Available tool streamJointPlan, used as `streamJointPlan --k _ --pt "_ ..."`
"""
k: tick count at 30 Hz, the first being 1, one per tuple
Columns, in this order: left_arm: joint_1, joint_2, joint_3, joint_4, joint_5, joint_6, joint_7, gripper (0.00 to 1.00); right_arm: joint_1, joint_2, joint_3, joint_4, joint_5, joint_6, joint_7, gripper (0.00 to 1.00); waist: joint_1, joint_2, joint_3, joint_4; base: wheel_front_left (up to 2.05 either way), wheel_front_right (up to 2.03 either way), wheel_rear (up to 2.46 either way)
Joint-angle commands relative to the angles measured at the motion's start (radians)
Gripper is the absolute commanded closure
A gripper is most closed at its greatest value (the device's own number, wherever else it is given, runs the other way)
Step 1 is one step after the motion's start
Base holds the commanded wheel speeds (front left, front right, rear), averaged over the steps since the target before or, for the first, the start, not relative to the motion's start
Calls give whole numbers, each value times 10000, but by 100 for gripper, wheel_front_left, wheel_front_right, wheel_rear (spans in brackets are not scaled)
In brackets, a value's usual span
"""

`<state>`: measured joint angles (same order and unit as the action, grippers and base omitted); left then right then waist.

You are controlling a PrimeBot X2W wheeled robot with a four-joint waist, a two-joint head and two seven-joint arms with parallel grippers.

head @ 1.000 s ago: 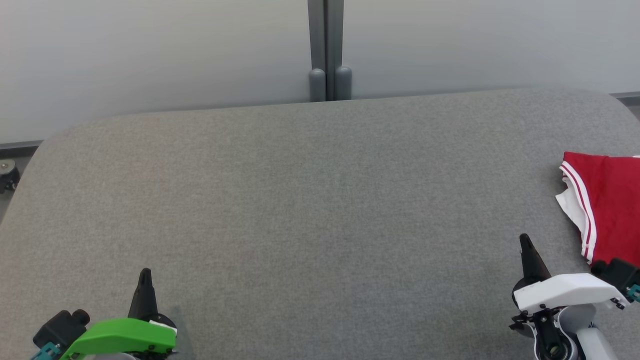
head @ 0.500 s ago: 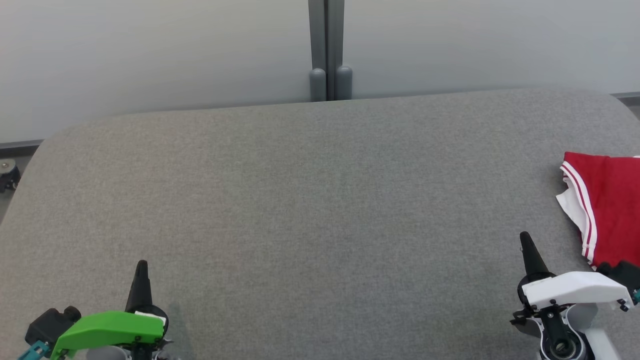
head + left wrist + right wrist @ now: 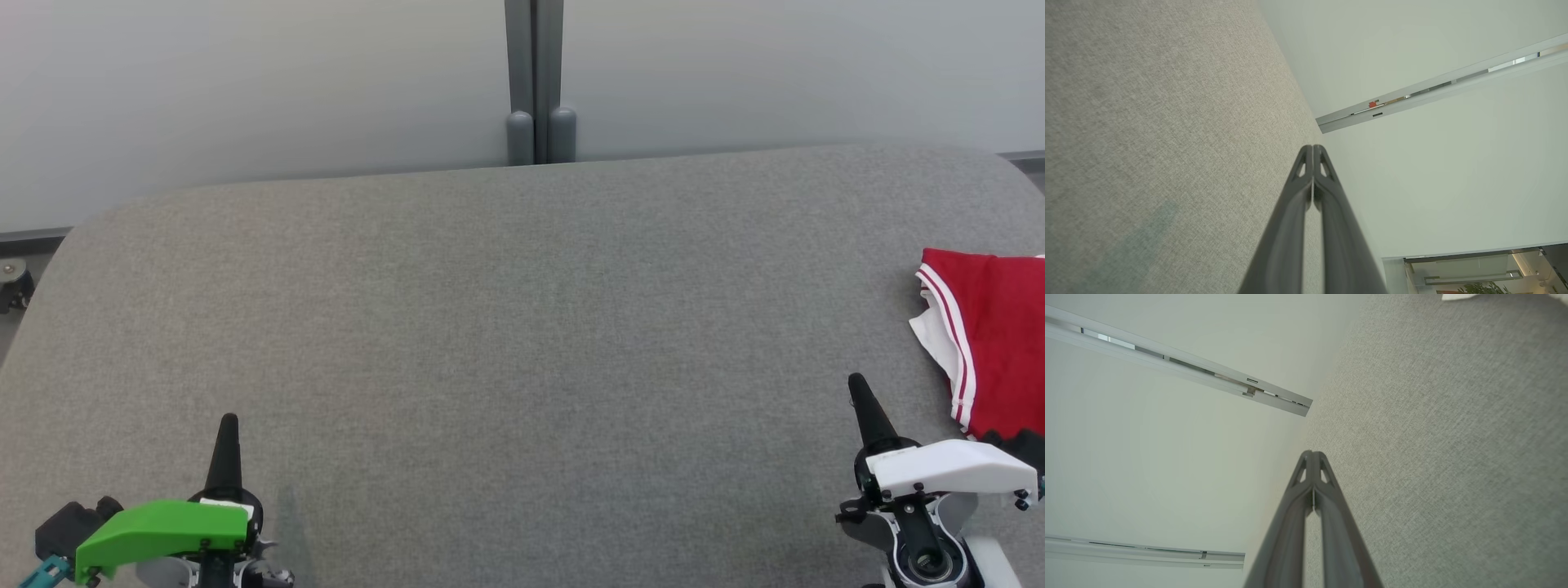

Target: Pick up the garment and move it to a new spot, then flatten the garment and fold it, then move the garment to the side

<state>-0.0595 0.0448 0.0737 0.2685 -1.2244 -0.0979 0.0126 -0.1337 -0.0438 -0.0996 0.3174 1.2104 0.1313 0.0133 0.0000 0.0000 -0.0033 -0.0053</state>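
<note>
Garment (image 3: pixel 1000 335) lies at the far right of my head view, on the right side of the grey cloth-covered table (image 3: pixel 522 327). It is red fabric with white stripes along its hem, and a white layer pokes out at its left edge. The frame cuts it off, so I cannot tell its full shape.

My right end effector (image 3: pixel 855 380) sits low on the right, near the garment's front left corner, with its fingers apart from the cloth. The two dark fingers are pressed together into one point and hold nothing. In the right wrist view they meet at the tip over bare grey table, and a sliver of white fabric shows at the top edge.

My left end effector (image 3: pixel 227 418), above its green cover (image 3: pixel 163 531), sits low on the left, well apart from the garment. Its fingers are likewise pressed together and empty, and the left wrist view shows the tips touching.

Behind the table stand pale wall panels (image 3: pixel 245 82) joined by a grey post (image 3: pixel 539 82). A small caster (image 3: pixel 12 282) shows past the table's left edge.
</note>
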Motion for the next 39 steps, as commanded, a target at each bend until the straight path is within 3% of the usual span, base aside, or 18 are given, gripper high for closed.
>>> streamJointPlan --k 1,39 --pt "-284 68 75 -116 -262 -51 65 100 23 -62 -45 -146 277 -5 77 100 0 0 1 2 0 0 0" --pt "-554 83 386 -447 -3242 -79 864 100 152 -86 -157 -568 3347 -8 870 100 0 0 18 40 0 0 0"
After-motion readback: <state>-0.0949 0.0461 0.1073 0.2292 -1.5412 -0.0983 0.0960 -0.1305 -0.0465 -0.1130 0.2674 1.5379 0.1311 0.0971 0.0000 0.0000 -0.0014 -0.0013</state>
